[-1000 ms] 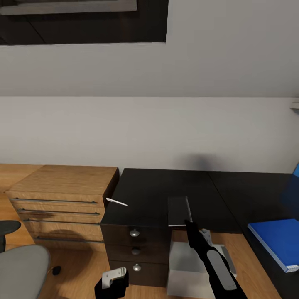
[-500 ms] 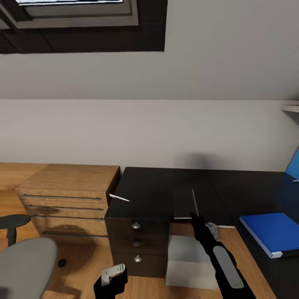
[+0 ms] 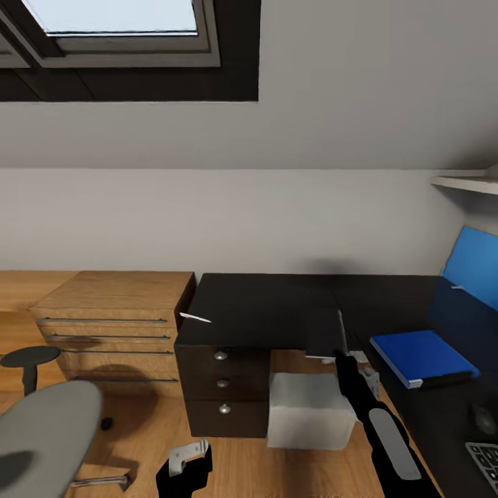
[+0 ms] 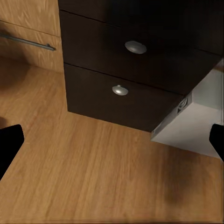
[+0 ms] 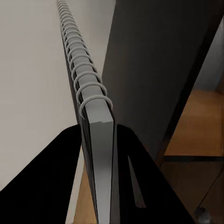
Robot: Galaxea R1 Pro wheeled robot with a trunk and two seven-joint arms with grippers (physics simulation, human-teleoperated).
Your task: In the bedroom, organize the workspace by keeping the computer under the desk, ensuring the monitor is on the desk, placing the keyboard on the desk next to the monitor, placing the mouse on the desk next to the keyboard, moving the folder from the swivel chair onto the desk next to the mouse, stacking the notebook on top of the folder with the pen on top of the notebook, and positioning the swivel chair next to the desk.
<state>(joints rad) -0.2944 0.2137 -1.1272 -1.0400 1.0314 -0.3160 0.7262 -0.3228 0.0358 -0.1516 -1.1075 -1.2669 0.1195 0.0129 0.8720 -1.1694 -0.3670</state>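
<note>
1. Head view: my right gripper [image 3: 342, 353] holds the notebook [image 3: 340, 332] edge-on and upright above the desk's [image 3: 277, 311] front edge. The folder [image 3: 420, 356] lies flat on the desk's right wing, off to the gripper's right and well apart, long axis running away from me. The right arm is nearer it. The pen [image 3: 195, 318] rests near the desk's left front corner; the computer [image 3: 308, 411] sits under the desk.
2. Left wrist view: my left gripper [image 4: 112, 140] hangs wide, holding nothing, low before the desk drawers [image 4: 126, 88].
3. Right wrist view: the fingers [image 5: 60, 182] pinch the notebook's cover, its spiral binding [image 5: 77, 70] pointing straight away; the head view shows no binding.
</note>
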